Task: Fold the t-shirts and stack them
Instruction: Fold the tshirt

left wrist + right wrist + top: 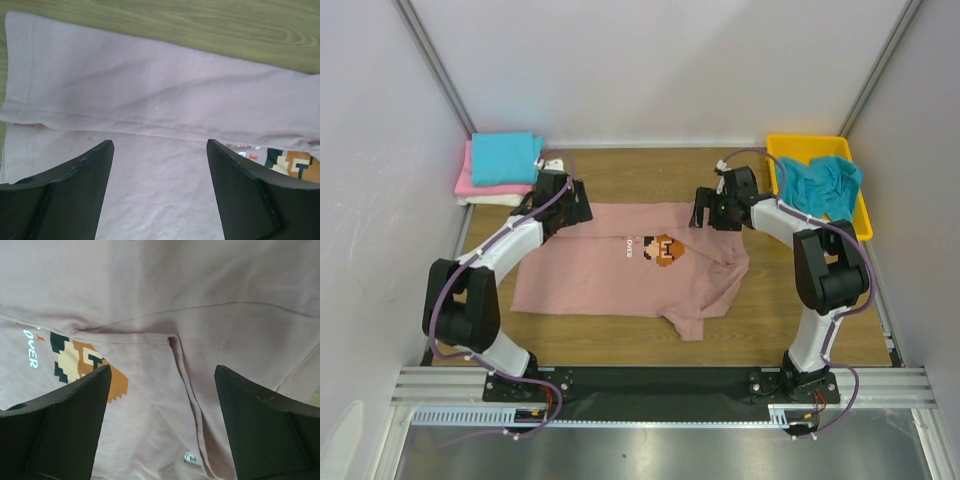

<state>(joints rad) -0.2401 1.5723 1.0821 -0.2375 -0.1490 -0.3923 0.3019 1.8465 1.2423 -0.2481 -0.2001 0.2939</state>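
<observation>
Two grippers spread wide, gripping nothing; left gripper (160, 145) over the folded far edge of the dusty-pink t-shirt (610, 275), laid flat mid-frame; right gripper (162, 371) over it beside the pixel print (666, 250); folded stack (502, 165) upper left; teal shirt (820, 182) crumpled in yellow tray (810, 142) upper right.

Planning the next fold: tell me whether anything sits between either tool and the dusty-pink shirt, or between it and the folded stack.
Nothing visible does. Both the left tool and right tool hang open directly over the dusty-pink shirt; only bare table separates it from the folded stack.
</observation>
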